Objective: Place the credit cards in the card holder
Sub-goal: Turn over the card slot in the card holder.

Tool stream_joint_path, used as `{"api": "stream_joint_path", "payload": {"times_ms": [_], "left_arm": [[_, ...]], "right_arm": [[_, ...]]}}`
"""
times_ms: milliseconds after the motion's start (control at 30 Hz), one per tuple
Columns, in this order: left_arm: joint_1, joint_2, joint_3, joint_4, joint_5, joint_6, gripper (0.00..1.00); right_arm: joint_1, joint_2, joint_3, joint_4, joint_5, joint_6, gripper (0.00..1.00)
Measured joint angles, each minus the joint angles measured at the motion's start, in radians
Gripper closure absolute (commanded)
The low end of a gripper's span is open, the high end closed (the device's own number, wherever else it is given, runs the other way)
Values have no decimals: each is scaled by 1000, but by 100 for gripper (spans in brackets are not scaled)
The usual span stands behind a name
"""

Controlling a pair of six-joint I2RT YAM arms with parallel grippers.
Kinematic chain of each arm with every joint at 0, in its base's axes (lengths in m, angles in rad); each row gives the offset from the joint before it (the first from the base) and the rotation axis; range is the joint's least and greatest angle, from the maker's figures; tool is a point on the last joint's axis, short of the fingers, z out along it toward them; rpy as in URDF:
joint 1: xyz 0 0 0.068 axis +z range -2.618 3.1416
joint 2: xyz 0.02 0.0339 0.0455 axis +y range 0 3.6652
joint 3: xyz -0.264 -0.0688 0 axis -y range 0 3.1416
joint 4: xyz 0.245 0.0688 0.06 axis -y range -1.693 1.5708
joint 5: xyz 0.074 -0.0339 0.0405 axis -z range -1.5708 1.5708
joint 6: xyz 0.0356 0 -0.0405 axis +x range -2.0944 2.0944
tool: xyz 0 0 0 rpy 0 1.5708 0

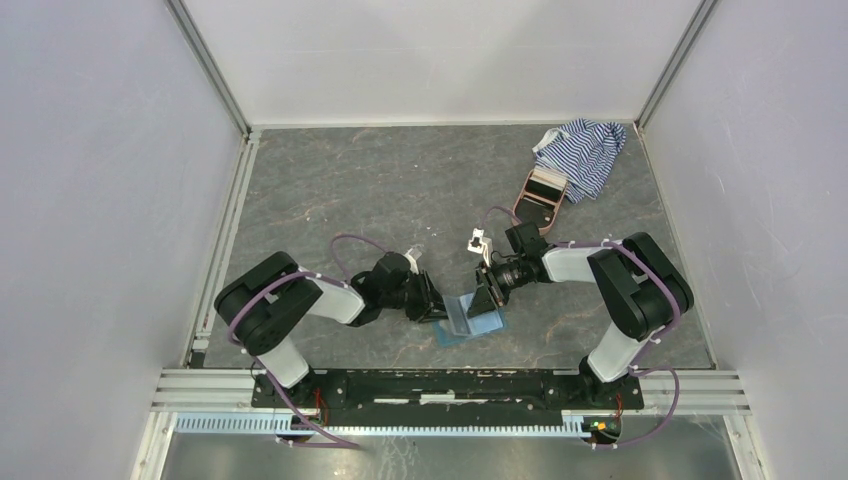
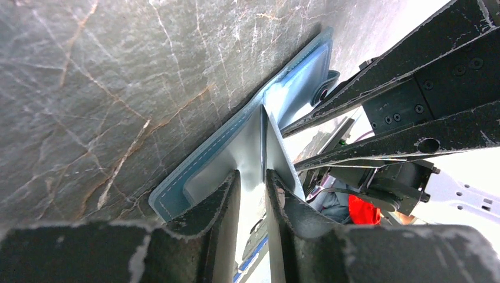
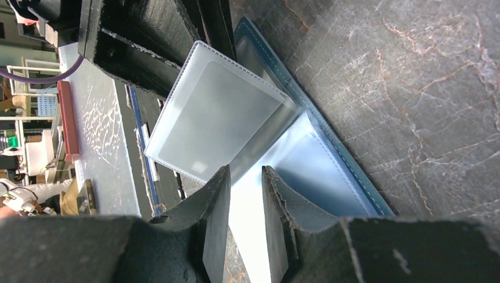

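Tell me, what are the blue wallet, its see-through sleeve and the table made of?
Wallet: probably faux leather, matte teal, with a stitched edge. Sleeve: clear soft plastic, glossy, with a dotted welded rim. Table: looks like grey marble with pale veins; real stone or a print, I can't tell.

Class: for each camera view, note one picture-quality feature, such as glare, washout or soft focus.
Top external view: even light, only faint shadows on the grey marbled tabletop. Left wrist view: the background is washed out white; the left pincer looks soft. Right wrist view: milky glare on the clear plastic sleeves of the teal-blue folding card holder.
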Motion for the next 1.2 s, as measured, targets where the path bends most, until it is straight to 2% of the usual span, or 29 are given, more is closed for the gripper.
{"api": "stream_joint_path", "payload": {"times_ms": [700,1000,1200], "left_arm": [[33,-81,-69,-17,-4,18,67],[52,-191,-131,-95,-20,21,65],[55,-330,-159,-217,-81,70,63]], "right_arm": [[0,0,2,-6,6,-15,67],[-3,0,2,-7,2,-16,67],[-3,0,2,-9,-3,-26,66]]}}
